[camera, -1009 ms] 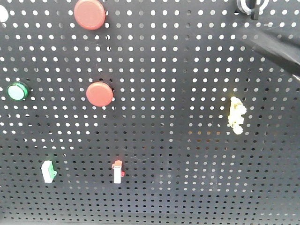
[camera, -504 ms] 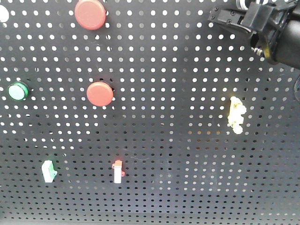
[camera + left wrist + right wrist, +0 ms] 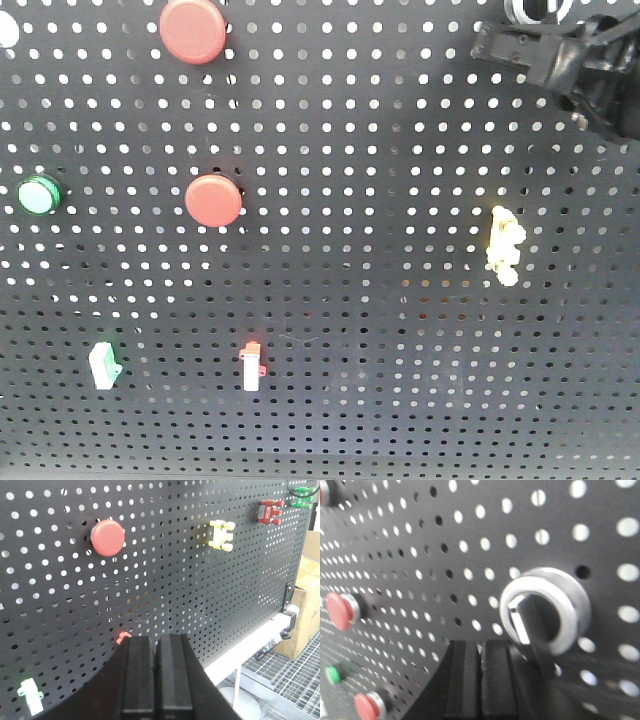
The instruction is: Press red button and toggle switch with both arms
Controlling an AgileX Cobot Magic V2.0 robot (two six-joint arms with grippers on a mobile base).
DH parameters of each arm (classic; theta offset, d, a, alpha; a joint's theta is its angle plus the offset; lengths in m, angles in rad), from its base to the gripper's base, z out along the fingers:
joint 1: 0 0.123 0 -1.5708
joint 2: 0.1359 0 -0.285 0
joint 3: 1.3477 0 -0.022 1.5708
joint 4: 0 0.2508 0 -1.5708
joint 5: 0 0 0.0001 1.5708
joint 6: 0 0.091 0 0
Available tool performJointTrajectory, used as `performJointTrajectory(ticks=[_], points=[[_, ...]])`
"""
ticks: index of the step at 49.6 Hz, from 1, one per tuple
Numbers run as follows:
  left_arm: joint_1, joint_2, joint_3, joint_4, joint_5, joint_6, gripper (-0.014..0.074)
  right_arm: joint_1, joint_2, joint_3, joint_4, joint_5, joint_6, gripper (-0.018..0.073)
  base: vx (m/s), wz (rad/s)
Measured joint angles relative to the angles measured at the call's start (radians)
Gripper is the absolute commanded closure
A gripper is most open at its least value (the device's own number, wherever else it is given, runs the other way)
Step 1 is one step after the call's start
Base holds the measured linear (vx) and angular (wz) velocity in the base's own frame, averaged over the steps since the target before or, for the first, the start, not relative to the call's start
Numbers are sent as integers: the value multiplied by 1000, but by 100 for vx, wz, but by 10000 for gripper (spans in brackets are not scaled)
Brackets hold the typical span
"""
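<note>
Black perforated pegboard [image 3: 350, 150] fills the background. Neither action is judged done yet: both are left. The toggle switch [image 3: 545, 610] is set at the board's top right, just above and beside the right hand [image 3: 481, 650], whose fingers are pressed together. The red button [image 3: 192, 30] is set at top left, apart from the left hand [image 3: 156, 645], likewise pressed together

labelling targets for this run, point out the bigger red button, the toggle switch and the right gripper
bigger red button [image 3: 192, 30]: front-facing view, centre of its flat cap
toggle switch [image 3: 536, 622]: right wrist view, on its black lever
right gripper [image 3: 481, 647]: right wrist view, midway between its fingertips
</note>
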Motion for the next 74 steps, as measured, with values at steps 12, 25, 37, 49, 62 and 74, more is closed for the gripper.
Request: performJointTrajectory(ticks=[12,25,37,49,62,74], points=[[0,0,0,0,0,0,594,-1,2,3,-79,-46,32,562,0,0],[0,0,0,1,9,0,594,-5,-3,4,-103,-41,39,562,0,0],[0,-5,4,70,17,-4,594,-9,-93,38,-281,43,122,562,0,0],[0,-103,125,162,18,-72,594,-10,-372,363,-469,2,183,562,0,0],[0,-330,378,221,51,-154,594,-10,-853,813,-551,-11,183,562,0,0],[0,-392,473,236,-139,-157,594,-10,-1090,1043,-555,-200,187,562,0,0]])
